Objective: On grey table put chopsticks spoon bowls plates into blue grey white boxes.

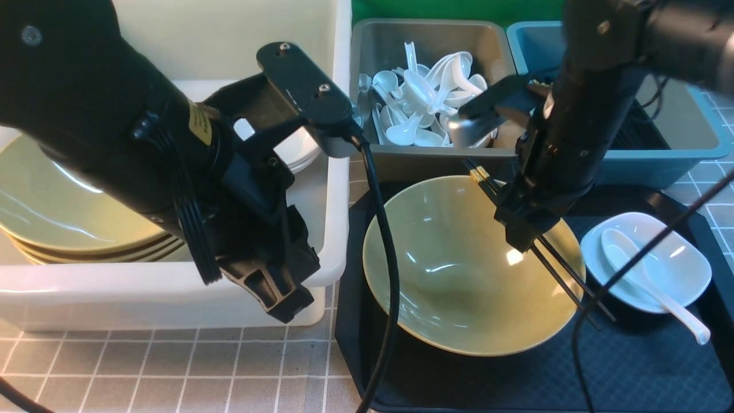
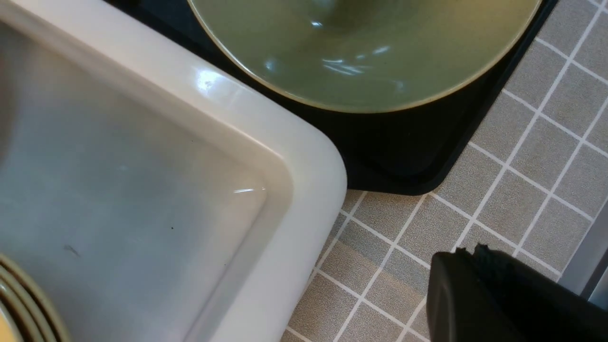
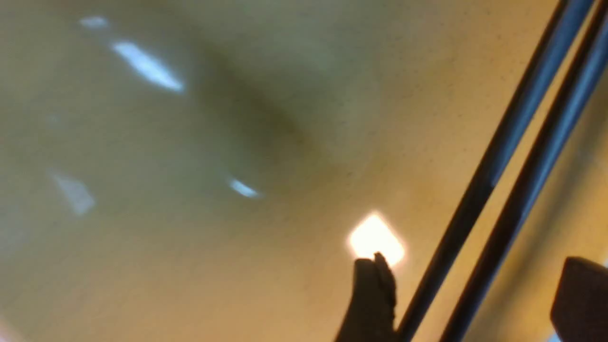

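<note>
- Milky white plastic tub point(image 1: 332, 229): left gripper point(image 1: 281, 301) hangs over near corner, closed, empty; well apart from target.
- Wide olive-yellow glazed bowl point(image 1: 453, 275) on flat black tray point(image 1: 516, 384): thin black chopsticks point(image 3: 498, 142) lie across it, rim to rim.
- Long axis: gold-banded ends far-left, tips near-right.
- Right gripper point(image 1: 524, 241): directly above, fingers spread wide, straddling both sticks, gripping nothing. Nearer arm.
- Hidden: sticks' middle behind gripper in front view; finger-to-stick contact unclear, wrist view blurred.

Bright overhead light leaves white glare streaks on the glossy yellow bowl point(image 1: 459, 287). The front view is sharp; the right wrist view is blurred.
</note>
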